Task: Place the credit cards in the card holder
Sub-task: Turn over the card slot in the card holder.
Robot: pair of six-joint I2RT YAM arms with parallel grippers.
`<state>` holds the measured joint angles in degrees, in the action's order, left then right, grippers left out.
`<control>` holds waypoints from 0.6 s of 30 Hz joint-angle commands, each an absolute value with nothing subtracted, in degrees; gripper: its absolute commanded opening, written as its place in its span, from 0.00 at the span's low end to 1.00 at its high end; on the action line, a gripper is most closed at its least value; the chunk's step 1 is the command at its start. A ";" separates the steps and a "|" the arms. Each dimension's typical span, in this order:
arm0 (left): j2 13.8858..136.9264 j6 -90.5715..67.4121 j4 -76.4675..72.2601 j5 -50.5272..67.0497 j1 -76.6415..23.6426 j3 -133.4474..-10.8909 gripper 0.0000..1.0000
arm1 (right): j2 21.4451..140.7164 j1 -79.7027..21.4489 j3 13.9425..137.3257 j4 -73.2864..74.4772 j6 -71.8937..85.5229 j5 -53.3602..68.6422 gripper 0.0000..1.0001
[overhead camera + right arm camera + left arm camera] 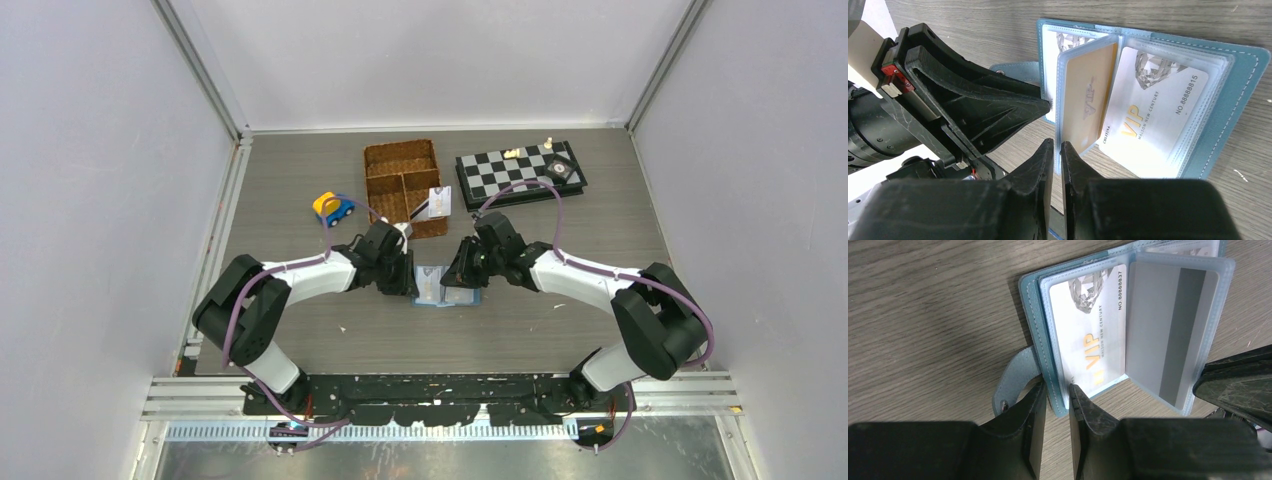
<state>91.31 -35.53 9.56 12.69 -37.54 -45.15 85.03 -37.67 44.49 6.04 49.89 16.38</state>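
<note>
Grey table (300, 180): card holder (445, 287) open, long axis left-right; left claw (1058, 392) is part open at its edge, right claw (1057, 147) pinches its sleeve (1083, 95).

Cool, even overhead light fills the top view; the table (300, 180) shows only faint, soft shadows around the card holder (445, 292), and the enclosure posts (200, 68) stay straight out to the frame edges. In the left wrist view a broad soft shadow lies left of the card holder, whose print is sharp, while its clear sleeve (1173, 325) looks milky. Below it the left gripper (1057, 389) reads nearly black. In the right wrist view, white parts far left of the card holder are blown out
</note>
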 commanded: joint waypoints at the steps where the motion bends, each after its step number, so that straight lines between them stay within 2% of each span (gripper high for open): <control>1: 92.92 -35.07 9.93 12.82 -38.02 -44.04 0.25 | 85.72 -38.13 45.61 6.78 49.32 14.33 0.16; 18: 93.20 -35.20 9.77 12.81 -37.91 -43.78 0.25 | 85.79 -38.15 44.77 6.02 49.64 14.16 0.15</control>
